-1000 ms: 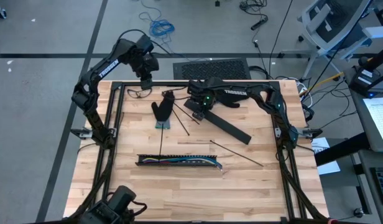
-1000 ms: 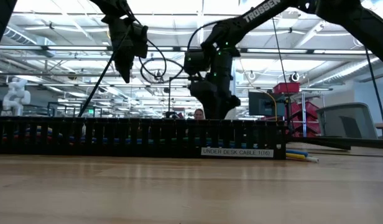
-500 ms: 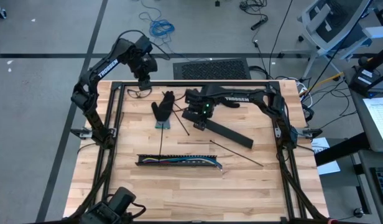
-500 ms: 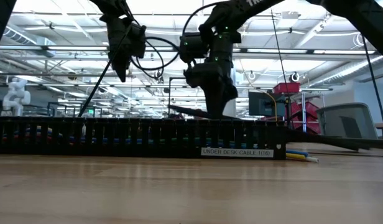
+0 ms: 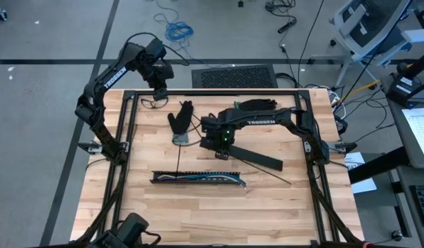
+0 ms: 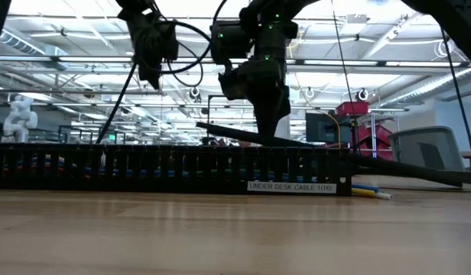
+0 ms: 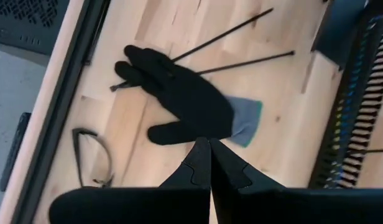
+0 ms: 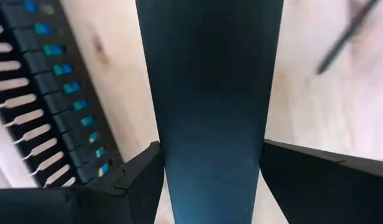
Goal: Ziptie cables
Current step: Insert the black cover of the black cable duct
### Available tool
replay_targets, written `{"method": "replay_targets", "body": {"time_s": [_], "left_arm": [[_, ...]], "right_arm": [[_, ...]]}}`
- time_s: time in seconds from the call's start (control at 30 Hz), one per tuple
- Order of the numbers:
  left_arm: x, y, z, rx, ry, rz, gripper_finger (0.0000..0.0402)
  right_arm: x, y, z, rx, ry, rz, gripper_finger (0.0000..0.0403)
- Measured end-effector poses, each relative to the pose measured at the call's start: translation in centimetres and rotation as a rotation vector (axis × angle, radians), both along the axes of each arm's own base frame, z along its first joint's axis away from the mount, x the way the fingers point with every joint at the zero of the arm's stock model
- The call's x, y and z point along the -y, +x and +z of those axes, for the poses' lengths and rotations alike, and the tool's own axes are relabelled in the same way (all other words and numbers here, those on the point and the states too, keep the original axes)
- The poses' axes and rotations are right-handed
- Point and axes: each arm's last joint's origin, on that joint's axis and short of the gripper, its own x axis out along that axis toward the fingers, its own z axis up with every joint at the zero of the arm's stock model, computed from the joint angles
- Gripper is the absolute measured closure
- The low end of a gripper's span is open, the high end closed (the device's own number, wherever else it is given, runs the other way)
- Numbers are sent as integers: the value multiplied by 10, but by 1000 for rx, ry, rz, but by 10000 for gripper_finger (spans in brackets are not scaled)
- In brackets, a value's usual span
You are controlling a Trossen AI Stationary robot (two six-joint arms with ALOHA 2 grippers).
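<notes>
My right gripper (image 5: 221,153): it grips one end of a long flat black cover strip (image 5: 257,156), my two fingers (image 8: 126,180) set wide against its two edges, over the middle of the table.
Cover strip: it runs from my right gripper toward the table's right side; in the low view its one end looks lifted above the slotted duct while the far end seems to rest low near the wood.
My left gripper (image 5: 161,91): closed on nothing, fingertips pressed together, held over the table's far left edge.
Cables (image 5: 176,178): they lie inside the black slotted cable duct (image 5: 198,178) near the front middle of the table; yellow, blue and other colours show through the slots, and some ends stick out at the duct's right end (image 6: 367,189).
Glove (image 5: 180,121): black with a grey cuff, flat on the wood, just left of my right gripper.
Zip ties (image 5: 261,169): thin black sticks, scattered between glove and duct.
Table (image 5: 198,213): light wooden top.
</notes>
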Motion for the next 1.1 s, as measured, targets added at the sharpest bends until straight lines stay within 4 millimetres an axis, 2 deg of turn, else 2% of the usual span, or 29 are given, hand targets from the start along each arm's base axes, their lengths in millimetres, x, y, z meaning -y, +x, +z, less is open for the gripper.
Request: {"method": "replay_targets", "body": {"time_s": [0.17,0.33,0.47,0.6,0.7,0.83,0.97,1.1], "left_arm": [[19,6,10,12,-9,11,402],[58,7,22,8,-21,-61,402],[98,-11,31,71,-18,-86,402],[137,-44,29,285,13,-4,402],[161,-69,6,422,36,119,402],[184,-90,-39,567,-23,212,402],[192,-91,-73,675,-123,177,402],[194,-86,-97,629,-138,117,402]], "right_arm": [[-17,2,0,7,-6,85,163],[-30,3,0,25,-17,191,163],[-34,5,0,44,-26,260,163],[-34,5,0,52,-29,286,163],[-33,6,0,61,-31,280,163],[-31,7,0,65,-29,246,163],[-30,7,0,68,-23,208,163],[-36,8,0,67,-5,198,163]]}}
